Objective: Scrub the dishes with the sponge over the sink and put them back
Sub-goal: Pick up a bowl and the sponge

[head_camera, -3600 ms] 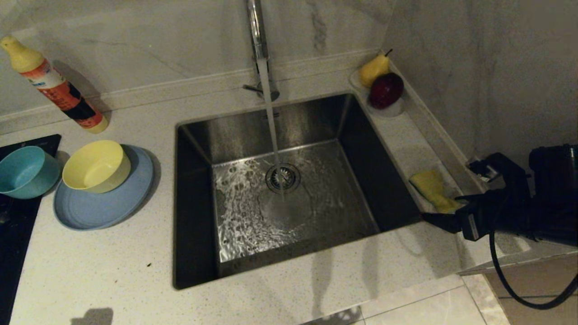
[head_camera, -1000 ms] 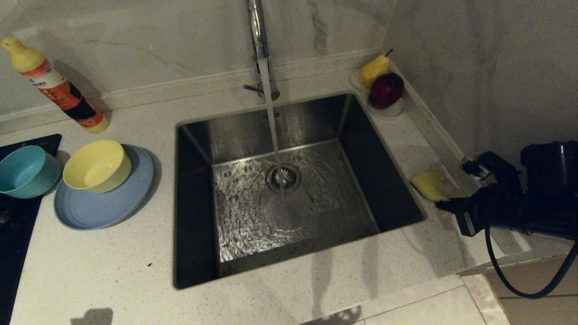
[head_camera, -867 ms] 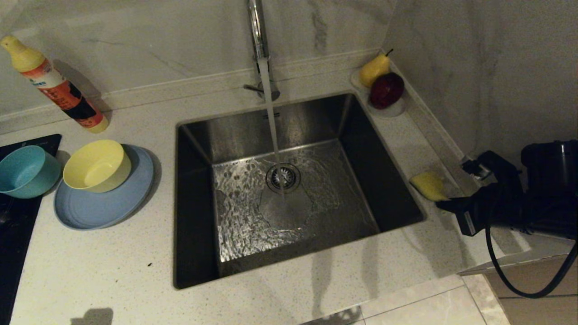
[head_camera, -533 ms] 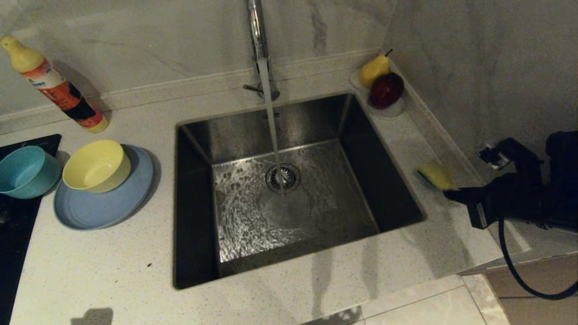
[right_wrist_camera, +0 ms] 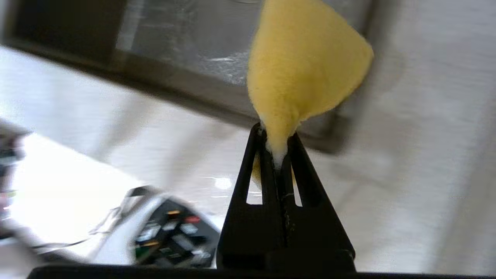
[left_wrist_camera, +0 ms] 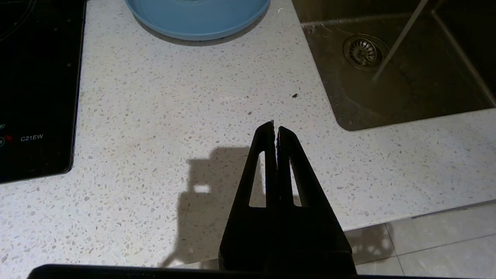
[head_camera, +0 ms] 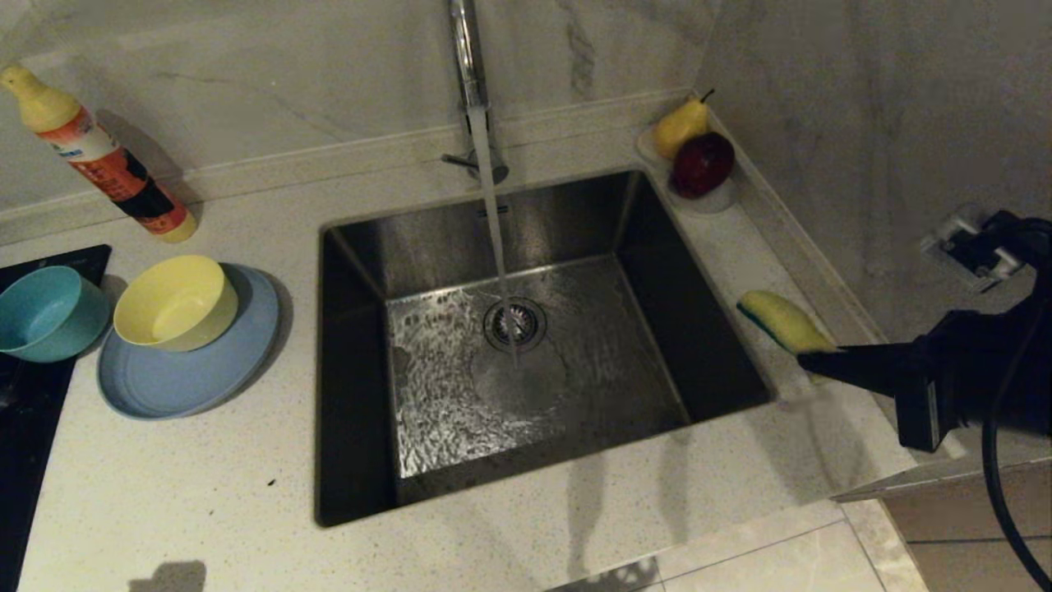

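Head view: right gripper (head_camera: 809,355) pinches sponge (head_camera: 781,321) by one end; carry it steadily over sink (head_camera: 542,345).

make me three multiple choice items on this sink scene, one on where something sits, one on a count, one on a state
1. Where does the yellow bowl sit?
A. in the sink
B. on the light-blue plate
C. inside the teal bowl

2. How many fruits lie on the small white dish?
A. two
B. three
C. four

3. What state is the right gripper in?
A. open above the drain
B. shut with nothing in it
C. shut on the sponge

Answers:
1. B, the bowl rests on the plate left of the sink.
2. A, one pear and one dark red fruit.
3. C, its jaws pinch one end of the sponge above the counter by the sink's right rim.
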You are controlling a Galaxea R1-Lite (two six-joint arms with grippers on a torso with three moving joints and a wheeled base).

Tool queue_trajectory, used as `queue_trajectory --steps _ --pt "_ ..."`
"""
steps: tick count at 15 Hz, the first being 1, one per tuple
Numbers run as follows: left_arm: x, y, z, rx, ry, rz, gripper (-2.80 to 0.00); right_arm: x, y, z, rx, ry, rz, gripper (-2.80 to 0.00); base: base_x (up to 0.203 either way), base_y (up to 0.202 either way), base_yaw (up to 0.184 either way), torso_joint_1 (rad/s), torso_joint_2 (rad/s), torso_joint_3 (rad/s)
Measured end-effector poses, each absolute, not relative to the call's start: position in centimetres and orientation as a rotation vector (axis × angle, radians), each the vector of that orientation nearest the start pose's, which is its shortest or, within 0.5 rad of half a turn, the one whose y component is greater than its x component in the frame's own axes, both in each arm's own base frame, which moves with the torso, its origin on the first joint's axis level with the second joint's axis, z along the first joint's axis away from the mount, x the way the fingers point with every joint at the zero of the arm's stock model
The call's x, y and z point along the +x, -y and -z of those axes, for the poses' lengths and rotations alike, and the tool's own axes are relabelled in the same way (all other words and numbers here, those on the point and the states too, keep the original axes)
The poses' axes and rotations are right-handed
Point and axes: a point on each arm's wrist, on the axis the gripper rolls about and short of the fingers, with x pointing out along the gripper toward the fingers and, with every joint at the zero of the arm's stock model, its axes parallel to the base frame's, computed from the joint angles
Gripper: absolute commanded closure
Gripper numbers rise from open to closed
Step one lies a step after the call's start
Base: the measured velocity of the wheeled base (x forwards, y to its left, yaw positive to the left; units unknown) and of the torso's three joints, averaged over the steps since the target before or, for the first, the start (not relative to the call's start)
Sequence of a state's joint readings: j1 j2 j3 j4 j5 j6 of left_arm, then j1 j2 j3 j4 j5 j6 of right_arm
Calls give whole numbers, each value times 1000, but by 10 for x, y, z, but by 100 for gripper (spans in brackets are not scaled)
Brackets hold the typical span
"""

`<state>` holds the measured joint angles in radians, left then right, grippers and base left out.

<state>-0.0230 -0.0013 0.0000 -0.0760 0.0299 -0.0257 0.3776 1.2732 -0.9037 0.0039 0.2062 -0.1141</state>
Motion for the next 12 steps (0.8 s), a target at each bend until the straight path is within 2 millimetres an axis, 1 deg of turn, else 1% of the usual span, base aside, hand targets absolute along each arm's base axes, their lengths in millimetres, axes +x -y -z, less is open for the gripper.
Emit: queue_trajectory --steps 2,5,8,10,12 --pt "-23 -1 -83 -28 77 -7 0 169 -90 -260 -160 -369 -642 0 0 0 0 0 0 0" --pt "-23 -1 -83 -28 77 -6 0 146 -114 -259 -249 -398 -672 0 0 0 0 0 0 0" --pt "-23 -1 -83 -28 77 -6 0 122 -135 -259 -326 -392 -723 0 0 0 0 0 0 0" --pt "-23 -1 -83 -28 77 -6 0 114 -150 -258 -364 -386 -721 0 0 0 0 0 0 0" --pt "-23 -1 -83 -27 77 -7 0 107 -163 -255 -356 -409 -751 0 0 0 0 0 0 0"
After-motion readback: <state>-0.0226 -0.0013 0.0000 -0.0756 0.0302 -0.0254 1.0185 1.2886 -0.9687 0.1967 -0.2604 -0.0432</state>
